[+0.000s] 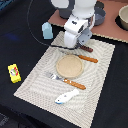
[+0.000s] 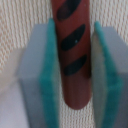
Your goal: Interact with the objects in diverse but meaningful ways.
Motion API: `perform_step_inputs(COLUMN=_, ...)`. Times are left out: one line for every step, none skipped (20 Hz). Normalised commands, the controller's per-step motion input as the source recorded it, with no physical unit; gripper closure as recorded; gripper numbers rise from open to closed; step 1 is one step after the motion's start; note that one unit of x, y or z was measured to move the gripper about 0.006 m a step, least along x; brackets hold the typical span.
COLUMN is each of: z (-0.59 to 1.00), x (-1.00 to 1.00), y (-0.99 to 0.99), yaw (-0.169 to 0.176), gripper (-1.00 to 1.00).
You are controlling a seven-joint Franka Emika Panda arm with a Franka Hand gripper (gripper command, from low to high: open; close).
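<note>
In the wrist view the brown sausage (image 2: 74,55), marked with dark stripes, lies lengthwise between my two teal pads (image 2: 49,75), and both pads are closing toward its sides. From the exterior view my gripper (image 1: 83,45) is low over the far edge of the striped placemat (image 1: 35,82), with an end of the sausage (image 1: 88,49) showing beside it. The white-and-blue fish (image 1: 66,96) lies near the mat's front edge. A yellow packet (image 1: 14,73) sits off the mat on the exterior view's left. The pale blue carton (image 1: 47,31) stands at the back left. The dark end of the sausage sticks out from under the arm.
A round wooden plate (image 1: 69,66) sits mid-mat, with an orange-handled knife (image 1: 87,58) behind it and an orange-handled fork (image 1: 67,81) in front. A bowl (image 1: 123,17) stands on a brown board at the back right. A black cable loops in front of the carton.
</note>
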Motion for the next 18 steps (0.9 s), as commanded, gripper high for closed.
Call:
perform_step_inputs(z=0.33, x=0.13, y=-0.20, yaw=-0.040, gripper=1.00)
perform_step_inputs(z=0.41, x=0.03, y=-0.16, yaw=-0.034, gripper=1.00)
perform_step_inputs(z=0.40, x=0.01, y=-0.13, yaw=-0.031, gripper=1.00)
perform_step_inputs(z=0.32, x=0.00, y=-0.14, yaw=-0.031, gripper=1.00)
perform_step_inputs(z=0.23, x=0.00, y=-0.11, yaw=-0.026, gripper=1.00)
perform_step_inputs(z=0.14, x=0.00, y=0.00, yaw=-0.007, gripper=1.00)
perform_step_inputs(z=0.08, x=0.00, y=0.00, yaw=0.000, gripper=1.00)
perform_step_inputs(z=0.20, x=0.00, y=0.00, yaw=0.000, gripper=1.00)
perform_step_inputs(z=0.80, x=0.00, y=0.00, yaw=0.000, gripper=1.00)
perform_step_inputs(z=1.00, x=0.00, y=0.03, yaw=-0.026, gripper=1.00)
perform_step_inputs(z=1.00, x=-0.08, y=0.01, yaw=-0.023, gripper=1.00)
perform_step_inputs(z=1.00, x=-0.17, y=0.02, yaw=0.000, gripper=1.00)
perform_step_inputs(z=1.00, x=-0.43, y=-0.02, yaw=0.000, gripper=1.00)
perform_step_inputs(z=1.00, x=-0.52, y=-0.17, yaw=-0.027, gripper=1.00)
perform_step_inputs(z=1.00, x=-0.54, y=-0.20, yaw=-0.030, gripper=1.00)
perform_step_inputs(z=1.00, x=-0.56, y=-0.24, yaw=-0.032, gripper=1.00)
perform_step_inputs(z=1.00, x=-0.55, y=-0.33, yaw=-0.028, gripper=1.00)
perform_step_inputs(z=1.00, x=-0.52, y=-0.33, yaw=-0.024, gripper=1.00)
